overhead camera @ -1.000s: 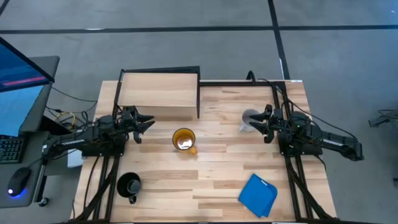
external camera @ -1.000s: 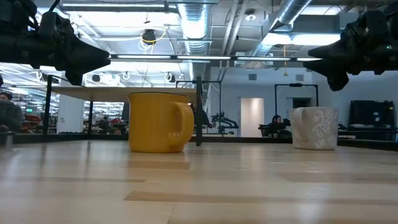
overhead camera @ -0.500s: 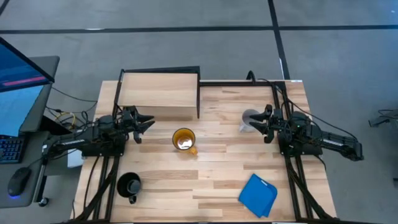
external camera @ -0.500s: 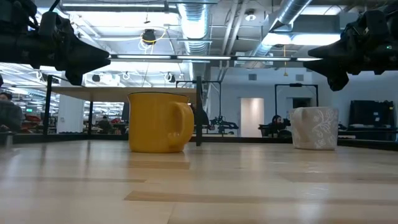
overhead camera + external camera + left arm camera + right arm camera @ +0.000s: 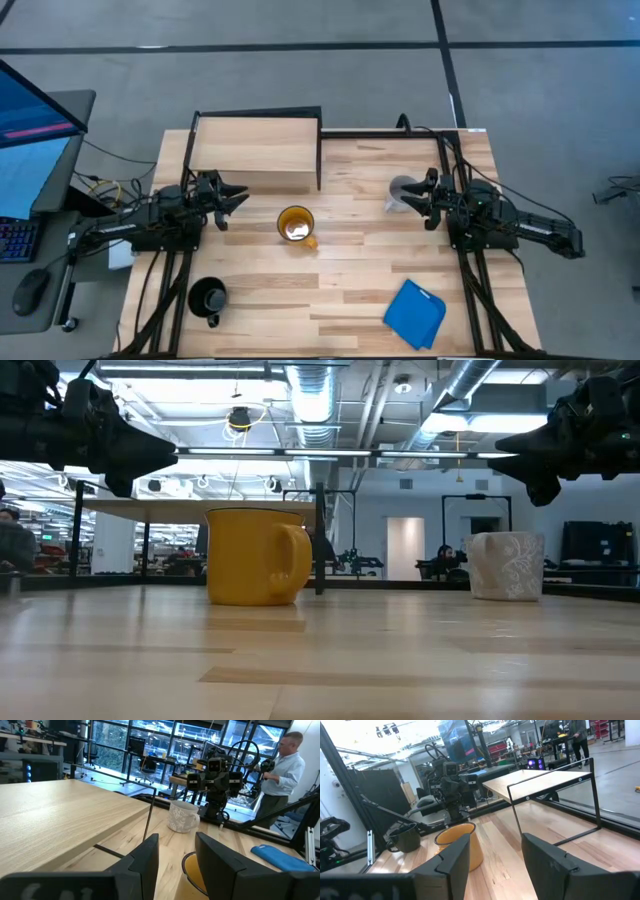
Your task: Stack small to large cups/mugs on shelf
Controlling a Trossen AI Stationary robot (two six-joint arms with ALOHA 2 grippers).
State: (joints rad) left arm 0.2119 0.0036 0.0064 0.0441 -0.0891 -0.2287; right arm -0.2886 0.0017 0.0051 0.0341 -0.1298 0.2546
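Three mugs stand on their bases on the slatted tabletop. The yellow mug (image 5: pixel 295 225) is in the middle, the black mug (image 5: pixel 208 298) is near the front left, and the pale mug (image 5: pixel 400 189) is at the right. The light-wood shelf (image 5: pixel 255 150) stands on its black frame at the far left. My left gripper (image 5: pixel 238 198) hangs level above the table, left of the yellow mug. It is open (image 5: pixel 177 865) and empty. My right gripper (image 5: pixel 412 200) hangs level above the pale mug's right side. It is open (image 5: pixel 495 865) and touches nothing.
A folded blue cloth (image 5: pixel 415 313) lies near the front right. The shelf's black frame post (image 5: pixel 319 150) stands between the shelf and the pale mug. A monitor and keyboard (image 5: pixel 30 150) sit off the table's left. A person (image 5: pixel 290 765) stands in the room beyond.
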